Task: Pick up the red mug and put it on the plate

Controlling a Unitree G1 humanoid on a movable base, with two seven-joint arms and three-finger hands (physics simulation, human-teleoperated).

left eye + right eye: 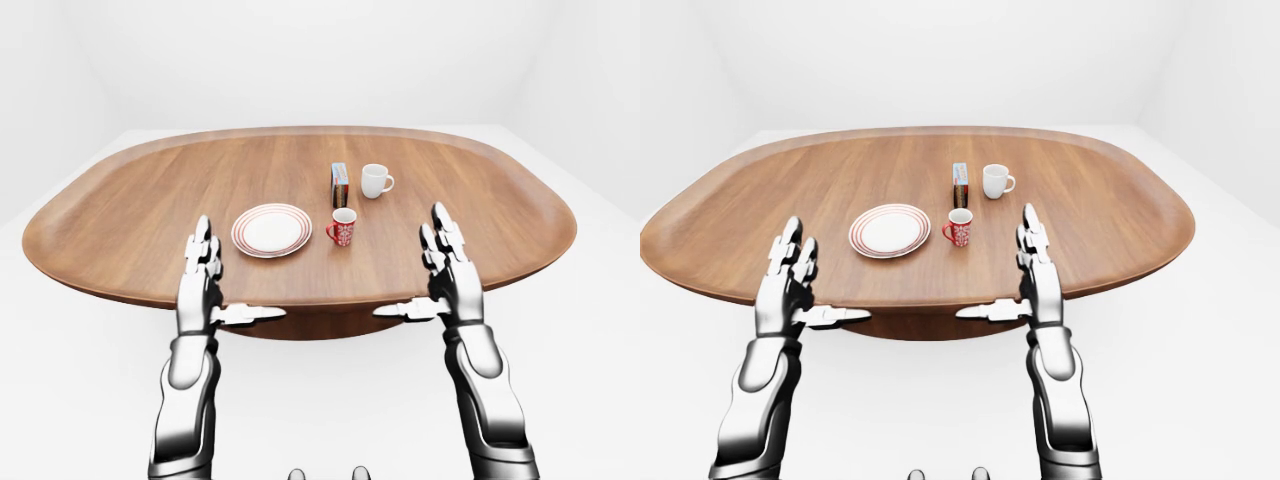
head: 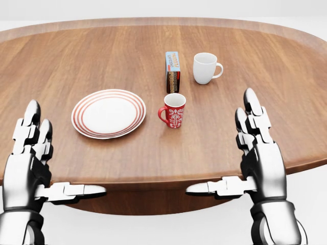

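My left hand [image 2: 30,163] and right hand [image 2: 255,153] look like matte white plastic with dark parts. The table [image 2: 76,56] is smooth brown wood with visible grain. The plate [image 2: 108,113], red mug [image 2: 173,110] and white mug [image 2: 205,68] look like glossy ceramic.

We cannot read the small upright printed box [image 2: 172,71] beyond the red mug; the head view's edges crop the oval wooden tabletop [image 2: 76,56].

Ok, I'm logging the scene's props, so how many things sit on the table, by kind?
Mugs: 2, the red mug and the white mug
Plates: 1, the red-rimmed plate
Boxes: 1, the small box standing upright
Total: 4 on the wooden table
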